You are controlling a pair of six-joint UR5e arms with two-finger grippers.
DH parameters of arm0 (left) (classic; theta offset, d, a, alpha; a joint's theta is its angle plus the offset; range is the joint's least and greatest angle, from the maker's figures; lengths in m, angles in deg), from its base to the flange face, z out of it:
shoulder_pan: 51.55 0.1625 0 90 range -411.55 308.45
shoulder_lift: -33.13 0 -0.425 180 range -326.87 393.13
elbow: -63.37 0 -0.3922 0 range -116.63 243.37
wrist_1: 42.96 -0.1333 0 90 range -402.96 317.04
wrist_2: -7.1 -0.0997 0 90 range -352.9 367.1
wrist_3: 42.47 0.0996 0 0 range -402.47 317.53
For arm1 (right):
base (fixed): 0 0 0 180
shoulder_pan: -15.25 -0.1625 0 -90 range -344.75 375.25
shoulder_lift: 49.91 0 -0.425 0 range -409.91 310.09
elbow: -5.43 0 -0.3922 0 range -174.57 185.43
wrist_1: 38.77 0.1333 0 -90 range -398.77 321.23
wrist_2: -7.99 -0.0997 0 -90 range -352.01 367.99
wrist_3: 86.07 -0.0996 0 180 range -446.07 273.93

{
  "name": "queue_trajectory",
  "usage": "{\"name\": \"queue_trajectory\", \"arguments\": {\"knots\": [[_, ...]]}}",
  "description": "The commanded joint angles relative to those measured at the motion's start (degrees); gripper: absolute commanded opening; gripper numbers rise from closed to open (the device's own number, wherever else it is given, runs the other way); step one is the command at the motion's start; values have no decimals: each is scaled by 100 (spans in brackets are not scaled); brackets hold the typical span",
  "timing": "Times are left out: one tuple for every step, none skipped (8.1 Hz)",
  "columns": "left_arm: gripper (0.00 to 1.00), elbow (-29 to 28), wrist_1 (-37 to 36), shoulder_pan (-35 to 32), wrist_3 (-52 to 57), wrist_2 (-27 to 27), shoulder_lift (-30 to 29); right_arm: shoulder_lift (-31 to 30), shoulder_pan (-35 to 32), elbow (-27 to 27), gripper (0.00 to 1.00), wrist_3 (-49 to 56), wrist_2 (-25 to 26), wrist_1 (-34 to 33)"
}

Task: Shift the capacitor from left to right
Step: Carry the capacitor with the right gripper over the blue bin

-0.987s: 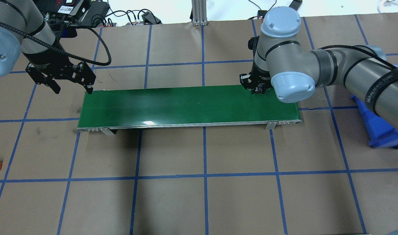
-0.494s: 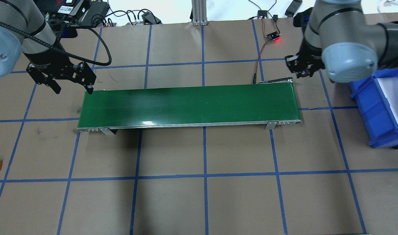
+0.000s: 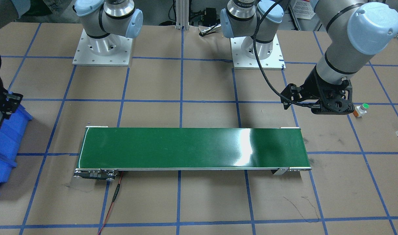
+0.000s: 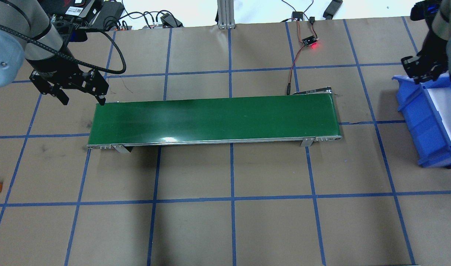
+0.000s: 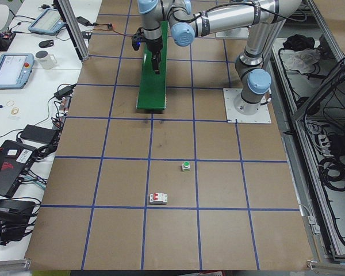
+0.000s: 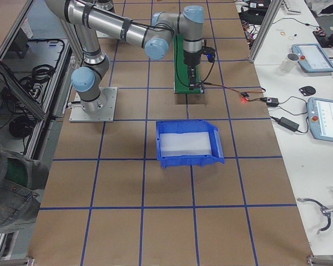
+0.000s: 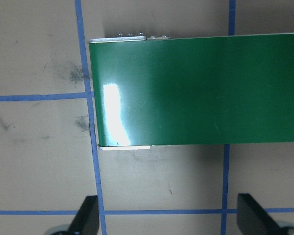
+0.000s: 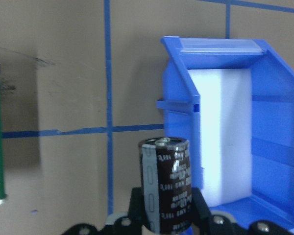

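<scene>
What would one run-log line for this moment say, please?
right gripper: shut on dark brown cylindrical capacitor, near blue plastic bin | left gripper: open, at end of green conveyor belt

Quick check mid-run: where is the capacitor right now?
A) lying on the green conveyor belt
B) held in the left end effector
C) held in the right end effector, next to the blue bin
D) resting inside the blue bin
C: the right wrist view shows the capacitor clamped upright in the right end effector, beside the blue bin and not inside it. The left end effector is open and holds nothing.
</scene>
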Motion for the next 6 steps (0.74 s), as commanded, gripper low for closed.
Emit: {"name": "queue_trajectory", "arguments": {"knots": [[100,9,-46,9,1,11,-4,-47,1321,-48,0,1491,-32,23],[100,9,-46,9,1,3,-4,23,1805,-31,0,2001,-146,-12],[100,0,-46,1,1,-6,-4,197,2097,-31,0,2267,-661,-73],[100,0,-46,0,1,-15,5,460,2196,-22,0,2391,-823,-222],[100,0,-46,0,10,-24,5,672,2249,-22,0,2453,-850,-319],[100,8,-55,9,10,-24,5,839,2267,13,0,2454,-1016,-494]]}}
